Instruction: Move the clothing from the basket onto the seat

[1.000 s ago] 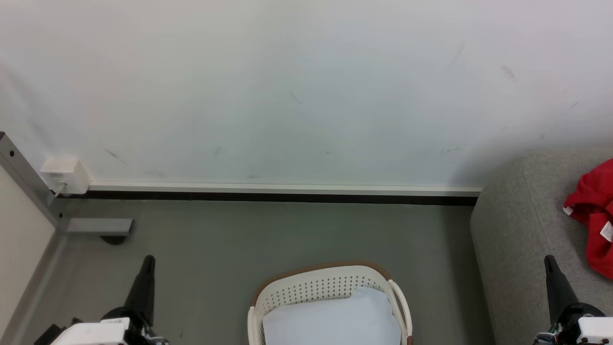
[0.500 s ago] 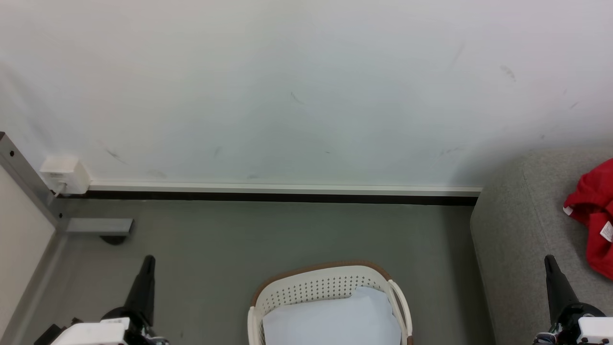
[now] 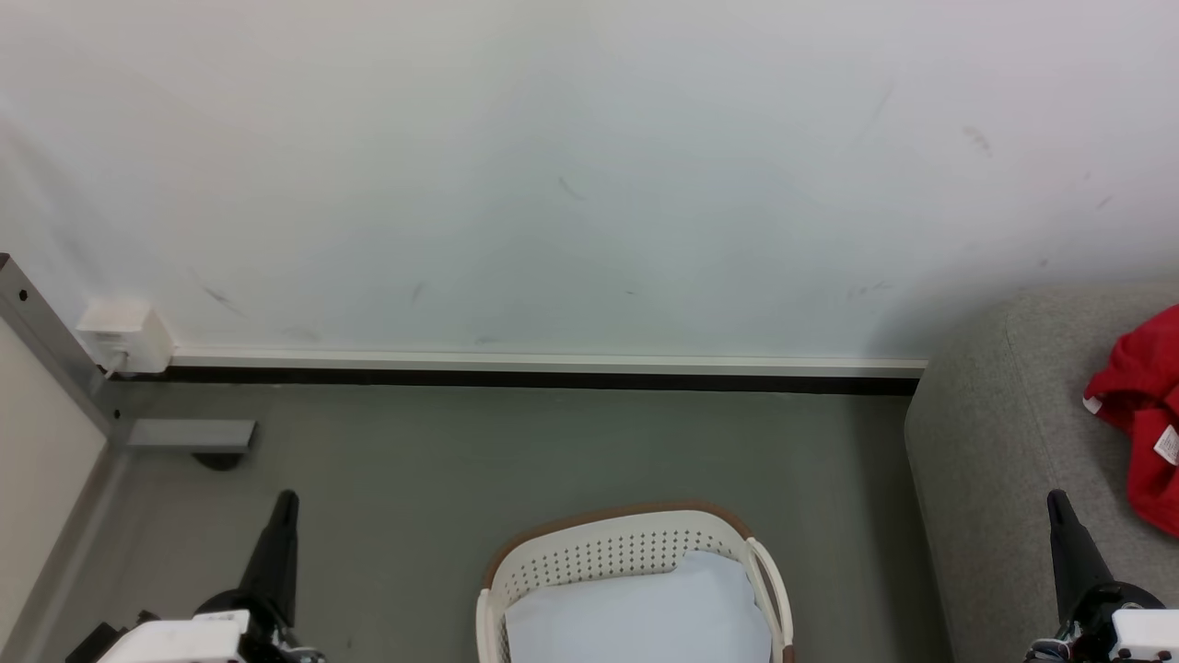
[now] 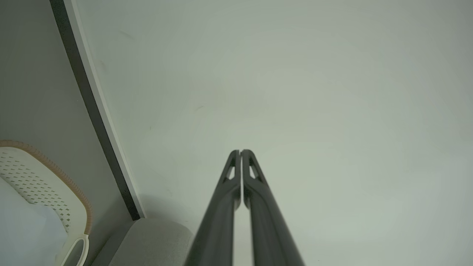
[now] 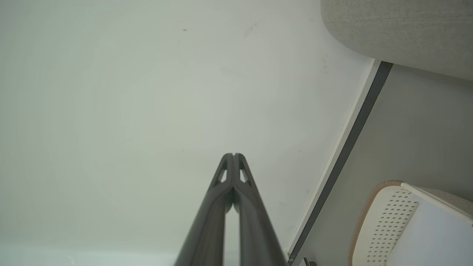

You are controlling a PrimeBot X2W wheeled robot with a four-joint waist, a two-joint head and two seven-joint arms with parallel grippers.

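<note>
Looked forward and down from the head, well back, over wall [image 3: 553,184], basket [image 3: 608,552] at bottom centre, seat [image 3: 976,442] at right. Sighted along the left gripper [image 4: 240,152] at the wall, rolled sideways, basket and seat lower left. Sighted along the right gripper [image 5: 233,155] likewise, seat top right, basket lower right. Shared wall, basket and seat across all three.

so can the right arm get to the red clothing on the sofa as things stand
Probably yes: the right gripper hangs shut near the clothing on the seat, nothing between them.
</note>
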